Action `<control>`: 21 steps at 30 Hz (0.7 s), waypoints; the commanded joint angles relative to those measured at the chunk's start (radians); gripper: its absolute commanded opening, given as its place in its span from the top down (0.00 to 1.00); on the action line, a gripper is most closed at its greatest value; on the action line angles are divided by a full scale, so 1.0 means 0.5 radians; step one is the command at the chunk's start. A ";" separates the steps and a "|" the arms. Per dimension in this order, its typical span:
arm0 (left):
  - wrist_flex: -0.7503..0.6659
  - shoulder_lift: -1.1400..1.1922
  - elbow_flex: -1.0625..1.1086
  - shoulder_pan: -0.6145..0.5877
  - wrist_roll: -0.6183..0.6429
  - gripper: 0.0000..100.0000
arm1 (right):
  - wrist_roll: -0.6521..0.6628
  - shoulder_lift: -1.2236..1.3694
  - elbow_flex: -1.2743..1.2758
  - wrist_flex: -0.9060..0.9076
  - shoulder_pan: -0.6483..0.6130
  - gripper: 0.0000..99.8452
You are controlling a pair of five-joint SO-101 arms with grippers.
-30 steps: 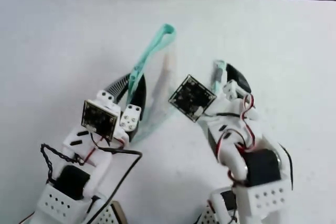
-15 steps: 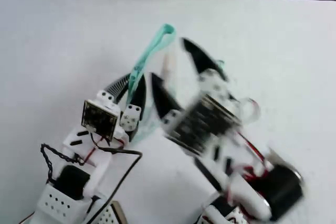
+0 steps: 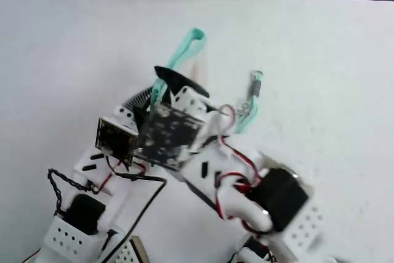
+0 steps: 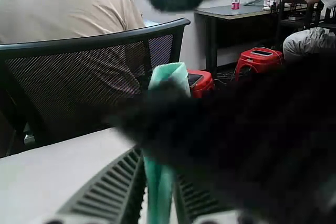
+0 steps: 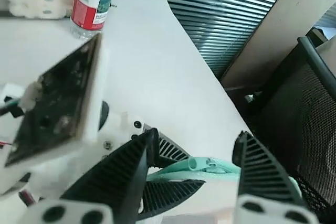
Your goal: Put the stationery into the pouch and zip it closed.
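Black ribbed fingers (image 4: 110, 195) of the left gripper (image 4: 157, 203), clamped on the teal edge of the pouch (image 4: 168, 77), which was held edge-up over the table; right gripper (image 5: 197, 139), its fingers (image 5: 126, 174) wide apart and holding nothing, poised either side of that same teal edge beside the left gripper's tip.

Change noted: a second before, the right arm stood well to the right, over a small teal-and-dark stationery item (image 3: 253, 86); it had since swung across to the left arm; left arm unmoved; the item lay on the table, well apart from both grippers.

Reading: stowing not done, the item still outside; the right gripper probably meant to take the pouch mouth or zip.

Surface: white table (image 3: 74, 41); plastic water bottle (image 5: 94, 1) standing on it.

Room: black mesh chair (image 4: 79, 66); red stools (image 4: 260, 59); slatted blinds (image 5: 210, 9).
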 commanded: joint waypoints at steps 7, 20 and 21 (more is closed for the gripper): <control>0.000 0.063 0.049 0.017 0.015 0.98 | 0.141 0.011 0.341 -0.443 0.084 0.77; 0.000 0.063 0.049 0.017 0.015 0.98 | 0.147 0.011 0.598 -0.640 0.253 0.85; 0.000 0.063 0.049 0.017 0.015 0.98 | 0.147 0.011 0.620 -0.661 0.259 0.88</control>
